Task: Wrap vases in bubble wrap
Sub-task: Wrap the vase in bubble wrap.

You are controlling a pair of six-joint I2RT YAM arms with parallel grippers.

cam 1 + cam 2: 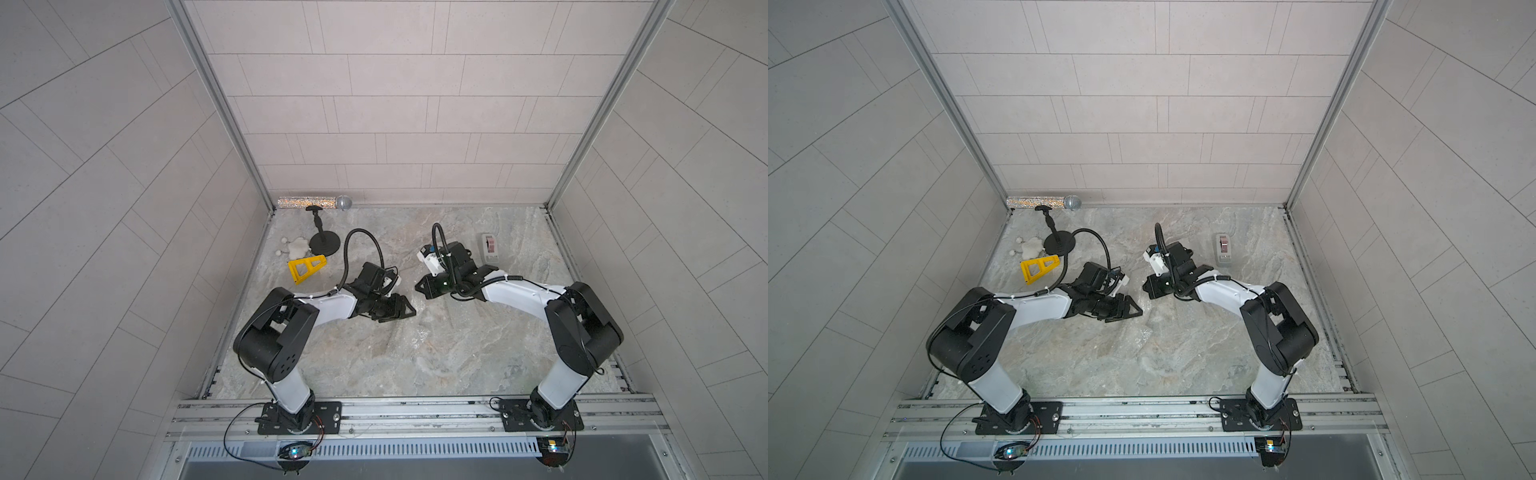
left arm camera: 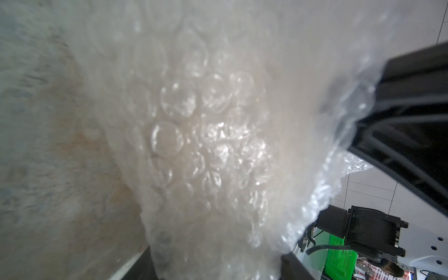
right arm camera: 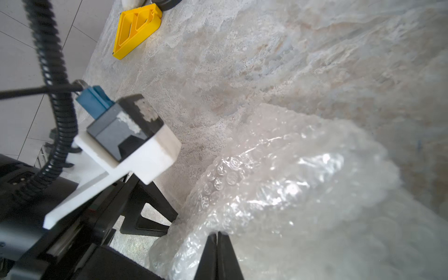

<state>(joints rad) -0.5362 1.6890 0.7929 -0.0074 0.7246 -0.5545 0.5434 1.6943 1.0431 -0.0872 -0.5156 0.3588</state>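
I read the bubble wrap as a crumpled clear mound near the middle of the table, between the two arms' ends. In both top views it shows only as a faint glitter on the marbled surface.

The right gripper has its jaws pressed together, and a thin fold at the mound's edge is pinched between the tips. In a top view it points toward the left edge from just right of centre.

The left gripper faces it, close by but apart. From its wrist camera the wrap fills nearly everything. One black finger stands against one side of the bulk and the other finger is at the opposite side. The jaws are spread around the bundle, but I cannot tell whether they press it or only frame it.

A yellow bracket lies near the left edge. Toward the far left corner are a black round-footed stand and a glittery microphone, which lies along the far edge. A grey tape dispenser sits toward the far right corner
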